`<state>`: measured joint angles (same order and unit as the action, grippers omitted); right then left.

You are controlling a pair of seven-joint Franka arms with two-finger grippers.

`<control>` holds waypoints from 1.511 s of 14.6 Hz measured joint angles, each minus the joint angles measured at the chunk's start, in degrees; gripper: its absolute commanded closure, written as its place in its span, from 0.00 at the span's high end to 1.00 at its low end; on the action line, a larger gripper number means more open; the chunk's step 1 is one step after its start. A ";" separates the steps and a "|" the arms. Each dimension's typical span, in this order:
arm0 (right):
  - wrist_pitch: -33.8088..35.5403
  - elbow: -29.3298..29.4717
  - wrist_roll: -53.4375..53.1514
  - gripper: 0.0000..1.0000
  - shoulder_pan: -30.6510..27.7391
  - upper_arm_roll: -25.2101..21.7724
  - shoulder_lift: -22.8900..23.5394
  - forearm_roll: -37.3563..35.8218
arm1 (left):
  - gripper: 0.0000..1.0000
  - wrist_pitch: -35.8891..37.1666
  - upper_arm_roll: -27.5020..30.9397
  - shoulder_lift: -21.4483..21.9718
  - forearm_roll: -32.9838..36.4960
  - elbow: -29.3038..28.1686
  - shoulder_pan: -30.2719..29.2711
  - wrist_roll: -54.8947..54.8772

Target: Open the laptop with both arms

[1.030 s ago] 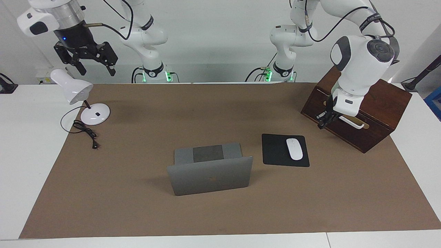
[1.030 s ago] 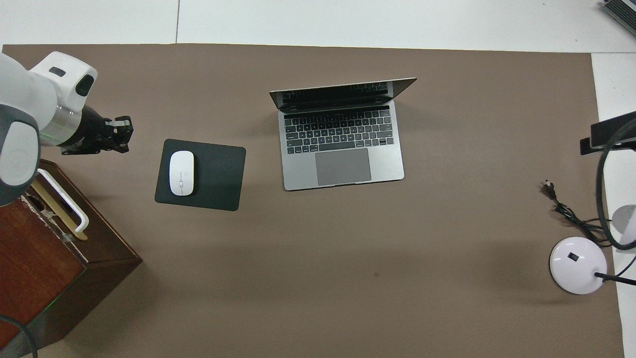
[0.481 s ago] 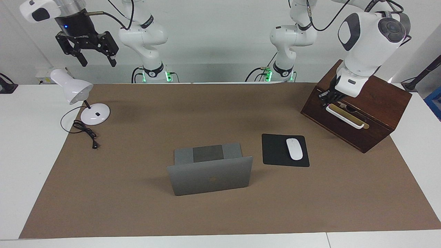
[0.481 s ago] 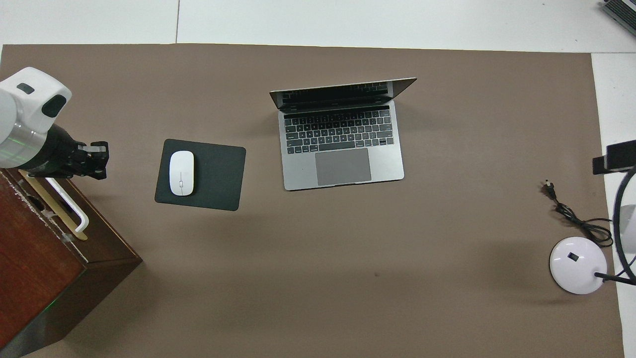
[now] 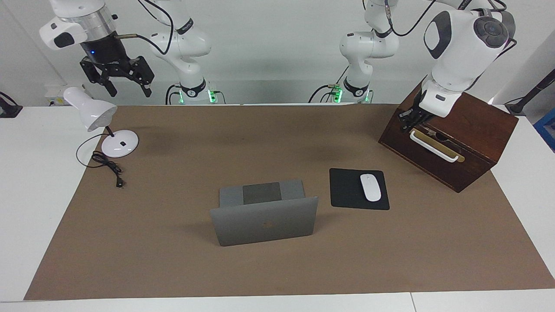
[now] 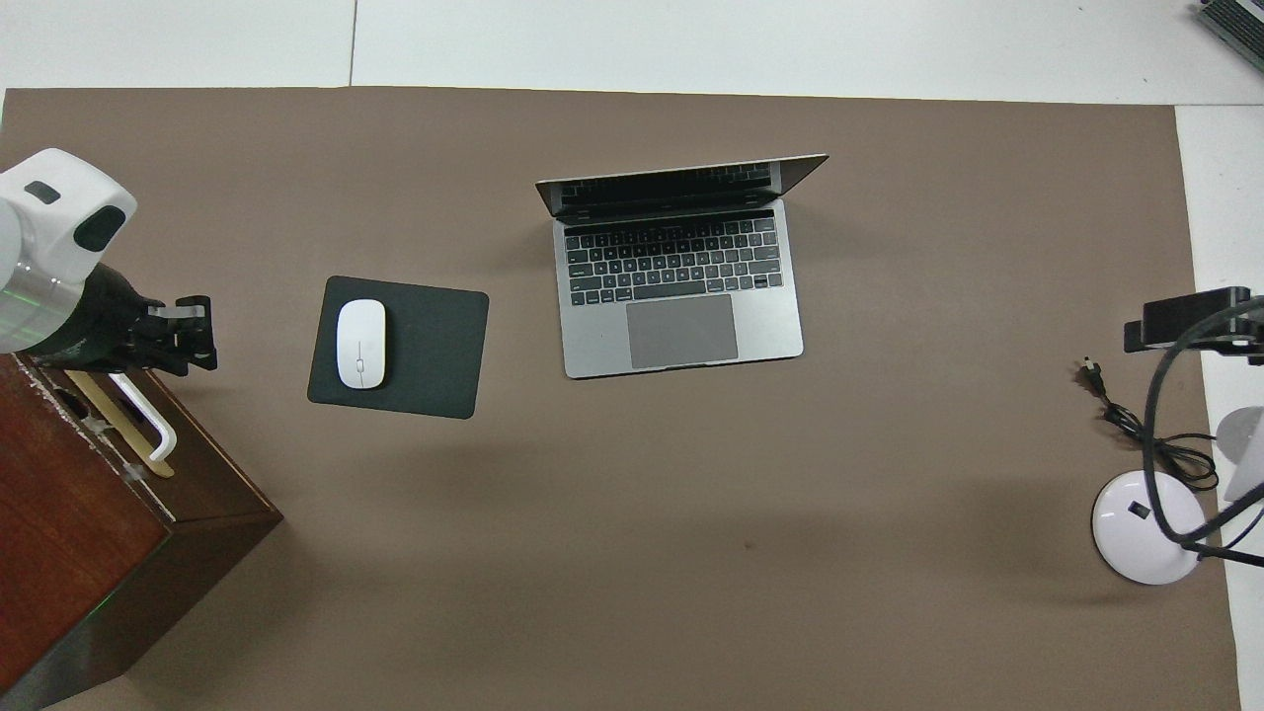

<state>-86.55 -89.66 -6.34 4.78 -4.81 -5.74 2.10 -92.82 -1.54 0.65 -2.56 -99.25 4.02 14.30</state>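
- Laptop [image 5: 264, 221]: open at frame centre on the worktop [image 5: 173, 260]; long axis runs across the frame, keyboard faces the robots.
- Left gripper [image 5: 409, 121]: over the wooden box [image 5: 477, 143], right of frame; finger state cannot be told.
- Right gripper [image 5: 128, 91]: upper left, above the lamp [image 5: 91, 113]; fingers spread, empty.

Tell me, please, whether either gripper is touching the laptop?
Apart. The facing view shows the right gripper raised above the desk lamp and the left gripper at the wooden box, both well clear of the laptop.

Perhaps a logo on laptop [image 5: 265, 219] lid
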 measured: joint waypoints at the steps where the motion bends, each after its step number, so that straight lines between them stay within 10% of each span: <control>1: -0.63 -0.90 0.00 1.00 -0.01 -0.01 0.00 0.00 | 0.72 -0.47 0.09 0.00 0.00 -0.04 -0.17 -0.07; 2: -1.22 -1.54 0.00 1.00 -0.03 -0.01 0.00 0.00 | 1.00 -0.77 0.10 0.00 0.00 -0.05 -0.33 -0.07; 22: -3.28 -3.29 0.00 1.00 -0.72 0.76 0.84 0.00 | 1.00 -0.99 -0.73 0.27 2.50 6.16 -0.55 -8.06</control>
<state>-89.84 -92.95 -6.34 4.06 -4.05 -4.90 2.10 -93.81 -2.27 0.92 -0.06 -93.09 3.46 6.23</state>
